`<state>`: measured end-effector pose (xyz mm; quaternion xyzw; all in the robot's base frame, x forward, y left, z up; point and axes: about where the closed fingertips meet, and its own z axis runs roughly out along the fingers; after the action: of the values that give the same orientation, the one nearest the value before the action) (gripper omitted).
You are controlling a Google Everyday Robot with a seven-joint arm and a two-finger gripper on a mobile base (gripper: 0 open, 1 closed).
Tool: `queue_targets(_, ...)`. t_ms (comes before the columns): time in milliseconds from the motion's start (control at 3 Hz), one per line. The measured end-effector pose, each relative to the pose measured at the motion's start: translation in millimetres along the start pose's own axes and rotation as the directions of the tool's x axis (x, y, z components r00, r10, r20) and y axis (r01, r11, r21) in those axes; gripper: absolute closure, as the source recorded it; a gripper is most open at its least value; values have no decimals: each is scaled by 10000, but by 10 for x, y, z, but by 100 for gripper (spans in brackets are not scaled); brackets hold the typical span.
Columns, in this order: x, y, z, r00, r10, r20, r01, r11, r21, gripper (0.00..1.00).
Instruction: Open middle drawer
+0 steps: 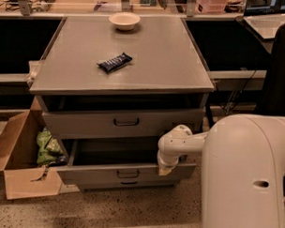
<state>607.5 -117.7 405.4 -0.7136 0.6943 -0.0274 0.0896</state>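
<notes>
Three grey drawers stack under the cabinet top (149, 64). The middle drawer (93, 174) juts farthest forward, its flat front standing past those of the top drawer (81, 122) and the bottom drawer (149, 184) — a dark gap shows behind the panel, and a small dark loop handle (128, 173) sits at centre. The gripper (165, 169) is at that front's right end, touching or just beside it; its grip cannot be told. An open cardboard box (18, 177) crowds the drawer's left corner — speckled floor (120, 213) lies open in front.
</notes>
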Motion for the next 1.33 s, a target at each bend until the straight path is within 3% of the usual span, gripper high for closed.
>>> queue_targets(1000, 0, 1, 1, 10000, 0, 0, 0, 10000, -1, 20)
queue_targets(1333, 1, 5, 5, 10000, -3, 4, 3, 10000, -15, 0)
